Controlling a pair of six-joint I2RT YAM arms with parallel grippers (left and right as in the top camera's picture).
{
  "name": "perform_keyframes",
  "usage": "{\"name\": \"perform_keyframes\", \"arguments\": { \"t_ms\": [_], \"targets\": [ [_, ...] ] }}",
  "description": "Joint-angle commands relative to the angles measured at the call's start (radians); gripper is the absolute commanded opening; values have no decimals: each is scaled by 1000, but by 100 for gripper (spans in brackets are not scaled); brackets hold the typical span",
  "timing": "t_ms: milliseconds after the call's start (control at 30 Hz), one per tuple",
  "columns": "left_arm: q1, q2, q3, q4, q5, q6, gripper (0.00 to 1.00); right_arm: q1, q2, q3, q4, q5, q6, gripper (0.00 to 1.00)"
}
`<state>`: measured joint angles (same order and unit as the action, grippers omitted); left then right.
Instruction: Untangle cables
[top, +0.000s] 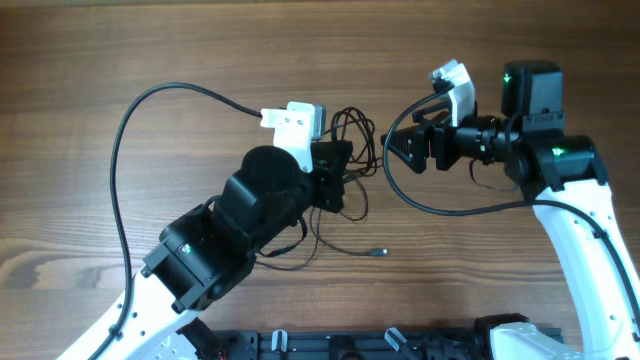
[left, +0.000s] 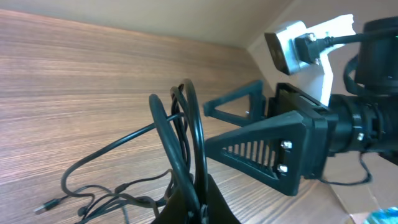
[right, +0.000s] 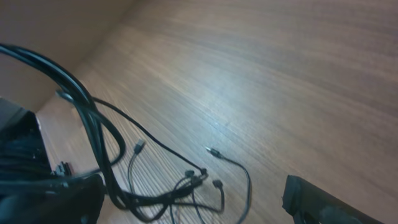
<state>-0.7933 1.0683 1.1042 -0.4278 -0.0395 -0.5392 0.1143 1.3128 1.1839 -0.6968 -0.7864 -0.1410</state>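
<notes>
Overhead, I am reaching in from both sides of the tabletop (top: 150, 50). My left gripper (top: 340, 172) is pinching the cables (top: 350, 128) near the middle of the scene, its jaws pressed together on the bundle. Thin loops are standing out past it toward the far edge. More slack is trailing toward the near edge, ending in a small plug (top: 378, 252) lying alone on the wood. My right gripper (top: 392, 150) is pointing at the bundle from the right, jaws spread wide, just beside the loops; whether it is touching them I cannot tell from here.

From the left wrist, my left gripper (left: 193, 208) is showing at the bottom edge, closed on the cables (left: 180, 124), which are rising out of it in several upright loops. The right gripper (left: 207, 124) is facing those loops with its two triangular fingers (left: 261, 149) parted, tips just beside the cords. More cord is lying on the tabletop (left: 93, 62) at lower left, ending in a plug (left: 43, 206).

From the right wrist, my right gripper (right: 186, 208) is holding nothing, its fingers (right: 323, 202) sitting in the two lower corners, well apart. The cables (right: 93, 124) are arcing up at the left, blurred, while thinner strands are lying on the tabletop (right: 280, 62) between the fingers, one ending in a plug (right: 210, 149).
</notes>
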Motion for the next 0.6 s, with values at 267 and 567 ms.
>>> {"name": "perform_keyframes", "arguments": {
  "t_ms": [267,567],
  "targets": [
    [3,6,6,55,130,6,4,0,6,-5,50,6,-13,96],
    [3,8,6,61,208,6,4,0,6,-5,79,4,-2,96]
  ]
}}
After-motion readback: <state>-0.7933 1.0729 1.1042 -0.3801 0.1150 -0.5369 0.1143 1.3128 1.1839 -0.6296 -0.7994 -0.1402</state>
